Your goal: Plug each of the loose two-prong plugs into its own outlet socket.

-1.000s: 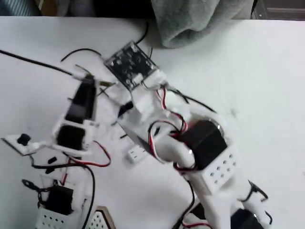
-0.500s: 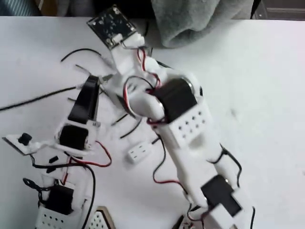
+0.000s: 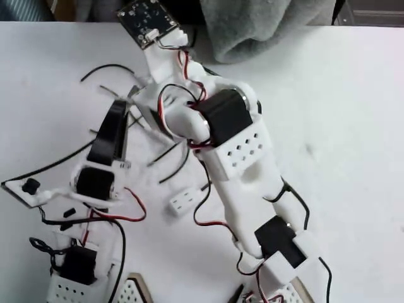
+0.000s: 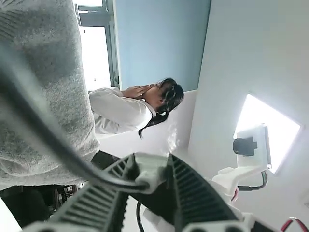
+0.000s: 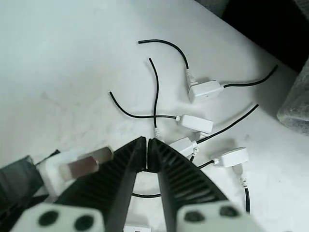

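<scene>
Over open table beside 4 plugged-in plugs, right pincer pressed together; left pincer pinching white plug.

Four plugged-in plugs, one empty outlet socket

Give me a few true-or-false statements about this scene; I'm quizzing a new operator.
1. The left gripper holds a plug. True.
2. The right gripper is wide open. False: it is shut.
3. Plugged-in plugs lie on the table. True.
4. The empty outlet sits on the grey cloth. False: it lies on the bare table, apart from the cloth.
</scene>
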